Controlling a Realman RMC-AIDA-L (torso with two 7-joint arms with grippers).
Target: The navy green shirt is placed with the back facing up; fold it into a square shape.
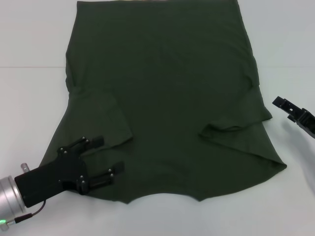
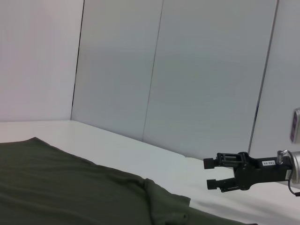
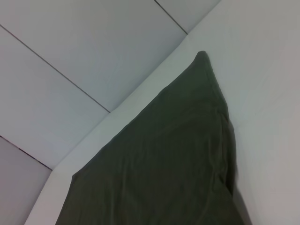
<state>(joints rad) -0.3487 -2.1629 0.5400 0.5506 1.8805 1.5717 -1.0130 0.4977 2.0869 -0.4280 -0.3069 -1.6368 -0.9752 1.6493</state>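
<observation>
Partly, the shirt [image 1: 167, 98] runs out of the head view: its far hem is cut off by the top edge. It lies flat on the white table [image 1: 29, 98], long axis running away from the robot, the curved neckline at the near edge and the hem far. Both sleeves are folded in over the body, the one on the robot's left near the left gripper [image 1: 108, 157], the other near the right edge. The left gripper sits over the near left corner of the shirt with its two fingers spread apart, nothing visibly between them. The right gripper [image 1: 290, 109] is off the cloth beside the shirt's right edge, half cut off there; the left wrist view shows it [image 2: 210, 173] released, fingers apart.
</observation>
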